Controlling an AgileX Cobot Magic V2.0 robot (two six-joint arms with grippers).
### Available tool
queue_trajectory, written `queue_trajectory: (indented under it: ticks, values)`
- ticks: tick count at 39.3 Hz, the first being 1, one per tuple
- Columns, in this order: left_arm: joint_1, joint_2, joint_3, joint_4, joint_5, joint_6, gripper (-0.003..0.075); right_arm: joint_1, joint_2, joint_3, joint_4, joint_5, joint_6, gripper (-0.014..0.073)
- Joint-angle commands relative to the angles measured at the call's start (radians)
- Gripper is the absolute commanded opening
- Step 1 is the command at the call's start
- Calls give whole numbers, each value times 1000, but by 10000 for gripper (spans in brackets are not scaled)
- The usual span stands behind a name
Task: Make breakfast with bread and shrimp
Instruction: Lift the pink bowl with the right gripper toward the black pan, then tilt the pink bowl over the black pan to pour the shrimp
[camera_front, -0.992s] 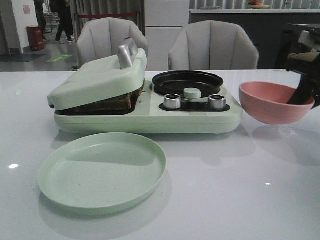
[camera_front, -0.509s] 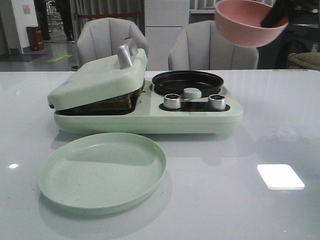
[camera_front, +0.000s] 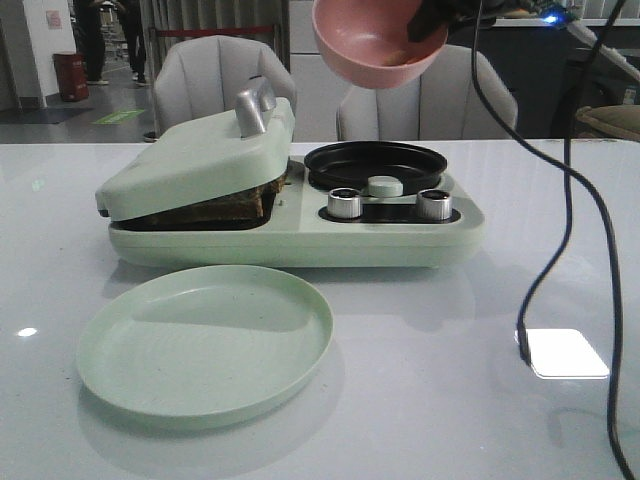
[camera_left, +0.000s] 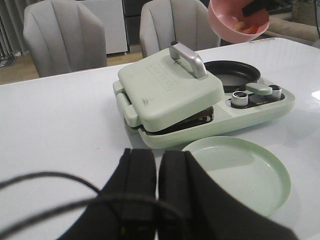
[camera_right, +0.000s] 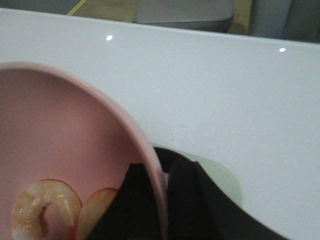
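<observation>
Above the black pan, right gripper clamps one pink bowl holding two shrimp.

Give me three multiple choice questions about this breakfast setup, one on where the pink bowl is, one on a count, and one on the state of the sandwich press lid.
1. Where is the pink bowl?
A. On the green plate
B. Held in the air above the black pan
C. On the table beside the appliance

2. How many silver knobs are on the appliance front?
A. Two
B. Three
C. Four

3. How is the sandwich press lid?
A. Removed
B. Standing fully upright
C. Lowered onto the bread

Answers: 1 B, the right gripper clamps its rim above the black pan. 2 A, two show. 3 C, it rests tilted on the bread.
</observation>
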Motion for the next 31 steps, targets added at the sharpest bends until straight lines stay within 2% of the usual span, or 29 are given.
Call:
queue_trajectory:
  ticks: [1, 8, 16, 25, 31]
  values:
    - [1, 0, -23, -8, -83, -12, 114, 16, -60, 51, -1, -265, -16, 134]
    - [1, 0, -23, -8, -83, -12, 114, 58, -60, 206, -71, -603, -23, 134]
    - [1, 0, -23, -8, -83, -12, 114, 86, -56, 334, -270, -911, -21, 134]
    - [1, 0, -23, -8, -83, -12, 114, 87, 25, 382, -410, -1276, -21, 134]
    - [1, 0, -23, -8, -83, -12, 114, 87, 100, 383, -558, -1513, -21, 134]
